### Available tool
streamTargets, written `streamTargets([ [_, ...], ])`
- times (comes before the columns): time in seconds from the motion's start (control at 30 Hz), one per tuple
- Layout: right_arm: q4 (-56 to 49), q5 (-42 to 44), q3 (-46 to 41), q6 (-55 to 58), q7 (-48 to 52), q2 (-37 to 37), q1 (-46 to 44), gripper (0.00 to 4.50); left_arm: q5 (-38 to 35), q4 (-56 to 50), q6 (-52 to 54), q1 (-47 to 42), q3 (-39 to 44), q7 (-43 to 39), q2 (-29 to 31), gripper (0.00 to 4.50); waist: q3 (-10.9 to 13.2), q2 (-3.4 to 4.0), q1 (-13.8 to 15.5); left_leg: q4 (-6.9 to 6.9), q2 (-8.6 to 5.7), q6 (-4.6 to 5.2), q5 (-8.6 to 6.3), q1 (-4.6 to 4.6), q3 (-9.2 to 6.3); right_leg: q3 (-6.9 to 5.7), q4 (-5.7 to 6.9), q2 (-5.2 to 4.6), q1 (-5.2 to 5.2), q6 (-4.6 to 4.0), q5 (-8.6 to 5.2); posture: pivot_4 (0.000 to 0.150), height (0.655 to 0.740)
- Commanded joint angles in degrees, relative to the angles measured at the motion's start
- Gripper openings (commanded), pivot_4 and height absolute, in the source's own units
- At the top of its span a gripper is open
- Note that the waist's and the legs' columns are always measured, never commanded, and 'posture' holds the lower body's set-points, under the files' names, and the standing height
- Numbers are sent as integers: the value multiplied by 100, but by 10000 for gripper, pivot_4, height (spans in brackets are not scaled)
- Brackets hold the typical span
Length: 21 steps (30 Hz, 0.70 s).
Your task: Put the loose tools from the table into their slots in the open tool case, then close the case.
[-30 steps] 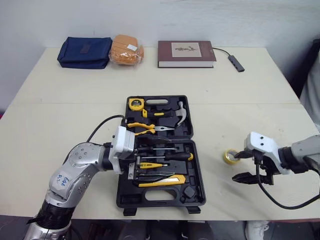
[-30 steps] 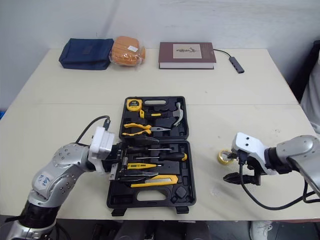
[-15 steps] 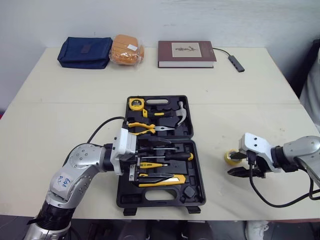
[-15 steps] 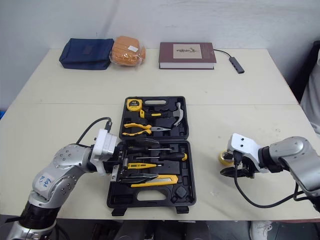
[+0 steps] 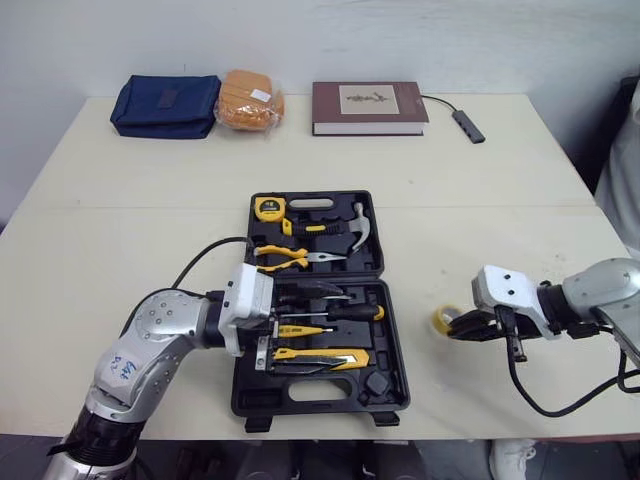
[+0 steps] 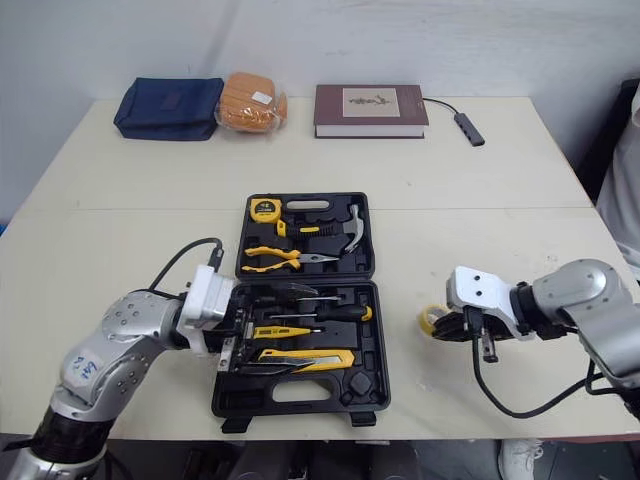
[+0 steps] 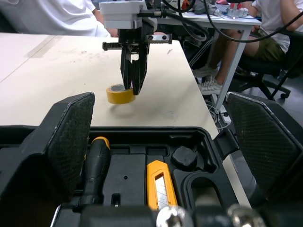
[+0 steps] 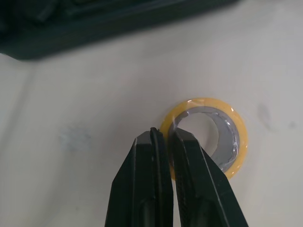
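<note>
a pale tabletop (image 5: 150, 200) seen from above, with a black plastic tool case (image 5: 300, 403) lying open near the front edge. its lid half holds a hammer, pliers and a tape measure. its near half holds screwdrivers and a yellow utility knife (image 5: 325, 356).

the one loose thing is a small yellow roll of tape with a grey core (image 5: 441, 320). it hangs just above the table to the right of the case, apart from it.

your right gripper (image 5: 455, 327) is down at this roll, reaching in from the right. its two black fingers (image 8: 147, 189) are drawn almost together, and they appear to pinch the roll's near wall, one finger inside the ring and one outside. the roll is slightly off the table and already moving left.

your left gripper (image 5: 268, 322) sits at the left edge of the case's near half, jaws spread wide and holding nothing.

the step in hand looks like picking up the tape roll, probably the last loose tool. next you need a higher lift, a carry left over the case, and a release into a free recess. you cannot tell from here which recess fits it. a thin wall pinched on one side may let the roll swing or slip, so lift slowly. the lid stays to be closed afterwards.
</note>
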Motion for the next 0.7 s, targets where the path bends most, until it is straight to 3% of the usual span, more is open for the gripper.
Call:
streamTargets([
  [0.03,-1181,452,161,176,101,240,-156,354,-50,-323,-190,271,193,-528,475,45000,0,0,-4,-2,1,-3,0,0,-3,0,-1,0,-1,0,0,1500,7400],
  [0.37,-2180,112,1054,502,-100,452,-275,354,-237,-558,-171,996,620,-468,796,45000,4,-4,4,14,-6,0,-7,-9,-23,-7,-21,-16,6,4,2,1500,7400],
  [0.7,-1964,-418,1473,743,-395,572,-329,354,-171,-586,-271,1476,804,-367,876,45000,4,-4,2,0,-4,-2,-5,-4,-20,-11,-19,-10,3,-2,-1,1500,7400],
])
